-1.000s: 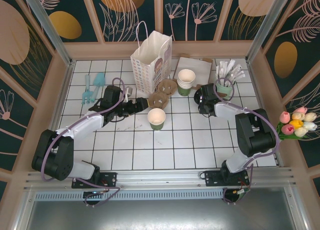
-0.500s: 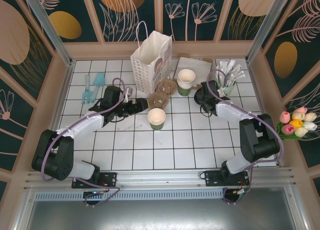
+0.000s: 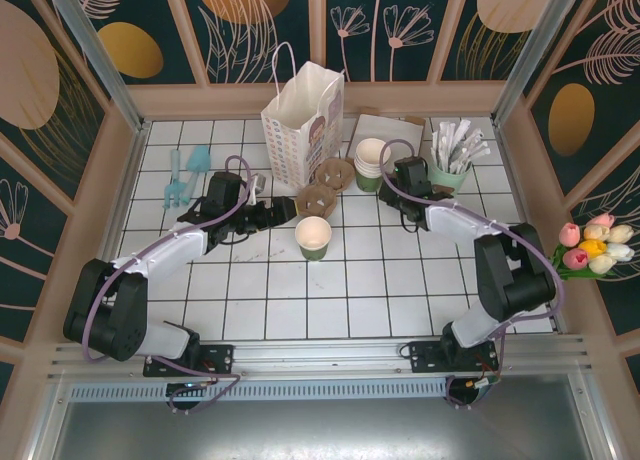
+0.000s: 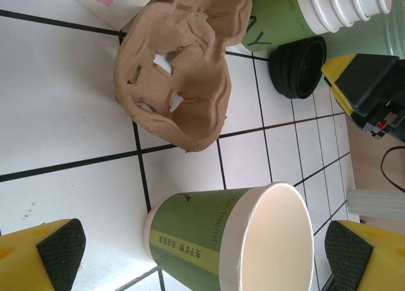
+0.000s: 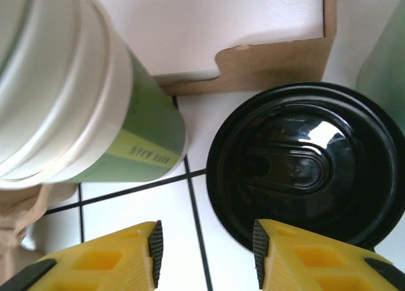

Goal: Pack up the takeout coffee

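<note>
**Lid Flat on the Tile, Cup Open**

From where I stood, the risk sat with the right claw (image 5: 205,253). Its jaws were only partly apart, empty, low over the tile at the near edge of the black lid (image 5: 304,171). The lid lay flat, just beside the stack of cups (image 5: 76,95). A pinch on so thin a rim could have slipped, or shoved the lid into the stack.

The left claw (image 4: 205,252) gaped wide, holding nothing, still short of the takeout coffee cup (image 3: 313,237). Once around it, closing hard could have dented or tipped it.

The cup stood upright mid-table, near the cardboard carrier (image 4: 177,63) and well short of the white paper bag (image 3: 303,115). It was green, cream inside, pale-rimmed, lidless and apparently empty.
</note>
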Robot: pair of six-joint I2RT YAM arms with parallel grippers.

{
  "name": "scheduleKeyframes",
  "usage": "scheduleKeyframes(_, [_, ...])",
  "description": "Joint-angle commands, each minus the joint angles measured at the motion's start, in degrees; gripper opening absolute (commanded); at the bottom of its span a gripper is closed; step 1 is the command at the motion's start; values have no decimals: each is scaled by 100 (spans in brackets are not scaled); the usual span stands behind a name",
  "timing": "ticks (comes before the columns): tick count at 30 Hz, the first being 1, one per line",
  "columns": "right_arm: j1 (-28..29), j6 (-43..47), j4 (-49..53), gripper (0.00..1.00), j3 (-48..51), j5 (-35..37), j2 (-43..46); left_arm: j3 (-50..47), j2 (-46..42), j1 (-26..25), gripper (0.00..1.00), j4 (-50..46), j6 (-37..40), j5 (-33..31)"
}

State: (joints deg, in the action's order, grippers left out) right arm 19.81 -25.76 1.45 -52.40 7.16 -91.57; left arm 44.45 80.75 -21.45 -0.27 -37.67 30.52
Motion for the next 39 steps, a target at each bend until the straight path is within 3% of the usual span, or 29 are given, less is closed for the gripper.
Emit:
scheduleKeyframes(1, [-137, 511, -84, 42, -224, -127, -258, -23, -46, -33, 99, -115, 116, -116])
scheduleKeyframes(8, [-154, 536, -349, 41, -286, -321, -630, -37, -77, -35, 99, -131, 96, -174])
scheduleKeyframes(17, [-145, 605, -229, 36, -420, 170, -854, -68, -74, -34, 99, -149, 95, -231])
scheduleKeyframes(24, [-150, 709, -255, 32, -471, 163, -1051, -57, -33, -34, 99, -166, 118, -229])
scheduleKeyframes(33, [-147, 859, -172, 14, -583, 50, -943, -103, -41, -37, 99, -140, 80, -251])
scheduleKeyframes(39, [-148, 914, -235, 11, -405, -157, -654, -101, -6, -30, 99, -105, 68, -234])
